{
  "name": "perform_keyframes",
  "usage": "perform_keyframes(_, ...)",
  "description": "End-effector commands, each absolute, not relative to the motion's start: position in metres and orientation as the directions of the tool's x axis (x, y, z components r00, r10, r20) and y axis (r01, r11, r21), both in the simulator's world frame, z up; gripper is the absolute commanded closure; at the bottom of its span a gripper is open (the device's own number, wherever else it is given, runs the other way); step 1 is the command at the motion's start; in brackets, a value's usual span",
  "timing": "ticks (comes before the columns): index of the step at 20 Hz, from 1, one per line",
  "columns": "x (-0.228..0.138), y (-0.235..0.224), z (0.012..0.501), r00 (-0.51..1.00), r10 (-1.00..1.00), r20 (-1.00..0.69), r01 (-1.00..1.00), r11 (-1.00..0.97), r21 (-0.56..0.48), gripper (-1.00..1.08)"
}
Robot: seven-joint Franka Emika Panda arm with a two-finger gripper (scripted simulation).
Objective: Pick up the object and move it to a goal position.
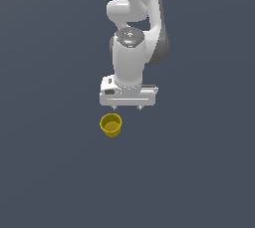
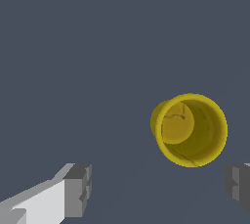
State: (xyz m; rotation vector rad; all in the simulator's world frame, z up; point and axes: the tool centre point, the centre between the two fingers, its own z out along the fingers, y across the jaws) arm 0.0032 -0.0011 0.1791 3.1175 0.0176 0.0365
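Observation:
A small mustard-yellow cup [image 1: 111,125] stands upright on the dark grey floor, its open mouth up. It also shows in the wrist view [image 2: 190,130], seen from above into its hollow. My white gripper [image 1: 127,108] hangs above the floor, just behind the cup and a little toward the exterior view's right. Its jaws stand wide apart and empty. In the wrist view the gripper [image 2: 158,189] has one grey fingertip [image 2: 78,189] at one side and the other at the picture's edge; the cup lies off the gap between them, nearer the second fingertip.
The white arm [image 1: 134,18] rises behind the gripper to the top of the exterior view. The plain dark grey floor [image 1: 50,172] spreads all around the cup.

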Motion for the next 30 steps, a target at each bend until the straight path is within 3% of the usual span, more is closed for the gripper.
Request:
perform_keyframes(1,0.003,-0.001,0.179,1.000,0.012,0.023,0.011,-1.000,0.024,-0.20)
perform_keyframes(17,0.004,-0.005,0.183,0.999,0.046,0.021,0.046,-0.999,0.024,-0.20)
perform_keyframes(30,0.016,-0.016,0.170,0.962,0.271,-0.026,0.272,-0.961,0.042,-0.20)
